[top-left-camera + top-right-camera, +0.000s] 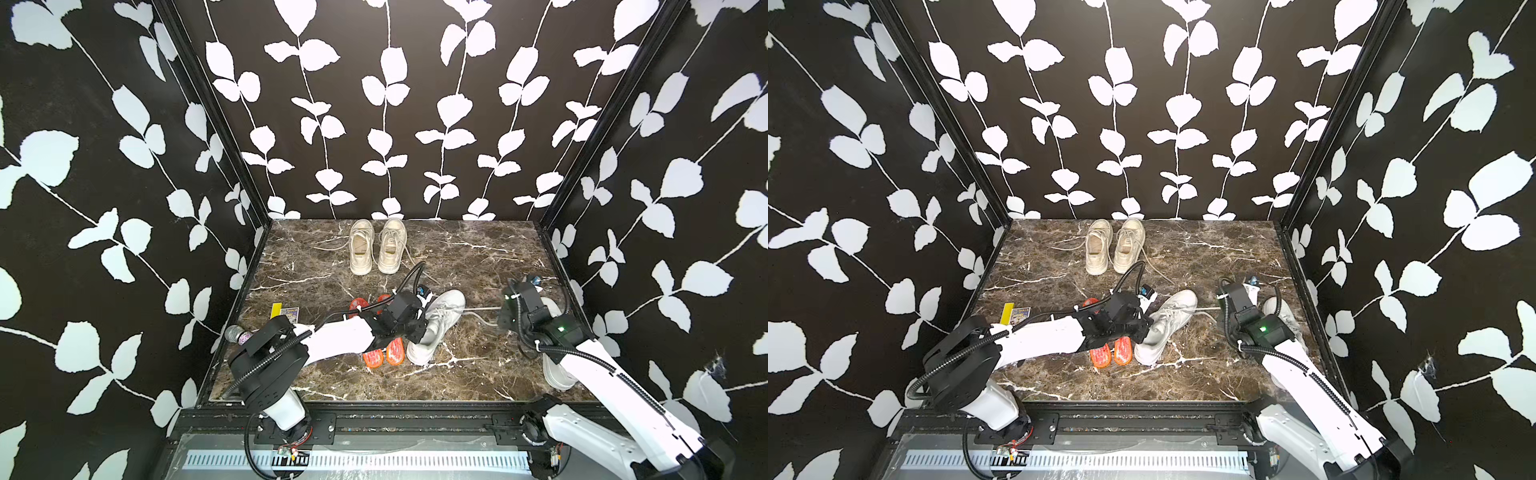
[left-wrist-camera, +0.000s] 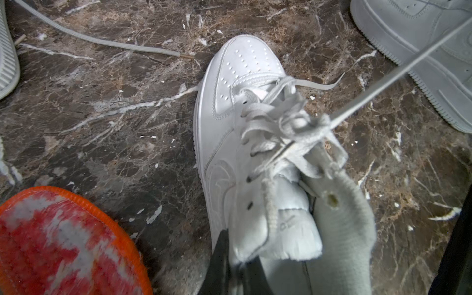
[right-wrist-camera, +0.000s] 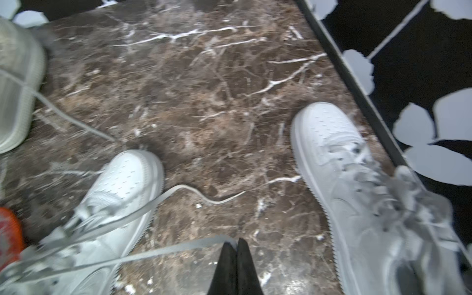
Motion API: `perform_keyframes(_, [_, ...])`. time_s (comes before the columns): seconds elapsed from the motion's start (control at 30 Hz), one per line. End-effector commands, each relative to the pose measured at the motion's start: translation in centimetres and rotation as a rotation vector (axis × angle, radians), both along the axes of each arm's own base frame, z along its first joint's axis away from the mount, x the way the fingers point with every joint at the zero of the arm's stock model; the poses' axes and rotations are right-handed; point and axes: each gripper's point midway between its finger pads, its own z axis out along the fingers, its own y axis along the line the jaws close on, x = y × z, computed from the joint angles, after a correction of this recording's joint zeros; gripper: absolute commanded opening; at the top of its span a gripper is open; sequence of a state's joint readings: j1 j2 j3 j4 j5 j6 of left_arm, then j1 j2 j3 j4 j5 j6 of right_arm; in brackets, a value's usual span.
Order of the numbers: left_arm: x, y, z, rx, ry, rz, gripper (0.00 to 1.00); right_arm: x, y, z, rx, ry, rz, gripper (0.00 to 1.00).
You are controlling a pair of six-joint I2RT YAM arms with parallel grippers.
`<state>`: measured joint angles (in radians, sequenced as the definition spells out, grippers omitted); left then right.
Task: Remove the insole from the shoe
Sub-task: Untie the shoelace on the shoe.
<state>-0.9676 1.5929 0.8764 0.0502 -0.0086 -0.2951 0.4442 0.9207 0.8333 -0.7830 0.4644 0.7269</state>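
Observation:
The white sneaker (image 1: 436,328) (image 1: 1165,328) lies mid-table with loosened laces and its tongue pulled up (image 2: 288,229). Grey-green fabric (image 2: 342,229), the lining of a side flap, shows at the shoe's opening beside the tongue. My left gripper (image 1: 419,332) (image 2: 237,265) is at the opening, shut on the white edge of the shoe's side wall, one finger outside and one inside. My right gripper (image 1: 501,311) (image 3: 236,246) hovers to the right of the shoe (image 3: 107,204), shut on the end of its shoelace (image 1: 482,309) (image 3: 166,251), which runs taut from the shoe.
A second white sneaker (image 1: 557,370) (image 3: 357,191) lies under the right arm by the right wall. A beige pair (image 1: 376,247) stands at the back. Orange-red fuzzy slippers (image 1: 384,353) (image 2: 63,242) lie left of the shoe. A microphone (image 1: 239,334) and a yellow card (image 1: 276,311) are at left.

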Motion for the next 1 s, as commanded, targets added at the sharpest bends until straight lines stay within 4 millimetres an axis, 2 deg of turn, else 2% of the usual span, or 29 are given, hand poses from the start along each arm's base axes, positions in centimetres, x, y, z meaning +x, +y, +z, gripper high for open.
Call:
perform_keyframes(0.0, [0.1,-0.5,0.5,-0.015,0.01,-0.01,0.04,-1.2,-2.6,0.8,-0.07,0.008,-0.079,0.0])
perform_keyframes(0.23, [0.3,-0.7,0.2,0.003,0.016,-0.016,0.0,-2.2,-4.5,1.8,-0.098,-0.015,-0.137,0.0])
perform_keyframes(0.4, [0.2,-1.1,0.3,-0.022,0.024,-0.016,0.0,-1.5,-3.7,1.9,-0.094,-0.014,-0.08,0.0])
perform_keyframes(0.53, [0.0,-1.5,0.4,-0.037,0.031,-0.027,0.0,-0.5,-1.8,0.9,-0.054,0.022,0.006,0.0])
perform_keyframes(0.57, [0.0,-1.5,0.4,-0.039,0.031,-0.031,0.0,-0.4,-1.6,0.6,-0.055,0.037,0.019,0.07])
perform_keyframes(0.63, [-0.1,-1.6,0.6,-0.04,0.027,-0.041,0.0,-0.4,-1.5,0.5,-0.088,0.065,0.026,0.3])
perform_keyframes(0.7, [-0.2,-1.8,0.8,-0.042,0.023,-0.05,0.0,-0.3,-1.3,1.3,-0.152,0.07,0.044,0.46])
perform_keyframes(0.77, [-0.3,-2.0,1.0,-0.049,0.018,-0.06,0.0,0.2,0.2,2.2,-0.169,0.053,0.114,0.56])
perform_keyframes(0.83, [-0.3,-2.4,1.2,-0.06,0.014,-0.065,0.0,1.0,3.0,2.6,-0.143,0.027,0.235,0.61])
perform_keyframes(0.97, [-0.3,-3.0,1.7,-0.09,0.007,-0.068,0.0,1.9,9.3,1.2,-0.058,0.044,0.46,0.65])
